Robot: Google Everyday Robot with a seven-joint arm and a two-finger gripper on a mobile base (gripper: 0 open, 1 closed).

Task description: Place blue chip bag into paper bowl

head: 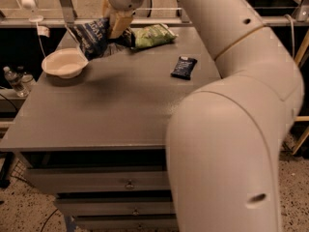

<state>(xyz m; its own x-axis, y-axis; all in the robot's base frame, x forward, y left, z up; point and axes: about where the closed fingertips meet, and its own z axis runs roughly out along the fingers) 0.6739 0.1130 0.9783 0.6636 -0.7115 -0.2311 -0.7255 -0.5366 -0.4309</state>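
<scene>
My gripper [115, 25] is at the back left of the grey table [120, 110], shut on the blue chip bag [92, 36]. The large dark blue bag with white lettering hangs tilted in the air, its lower edge just right of the paper bowl [64, 63] and close above its rim. The cream-white bowl sits empty on the table's left side. My white arm fills the right half of the view.
A green chip bag [153, 35] lies at the back of the table, right of the gripper. A small dark blue snack packet [184, 66] lies to the right of centre. Drawers [126, 183] front the table below. A water bottle [13, 80] stands left of the table.
</scene>
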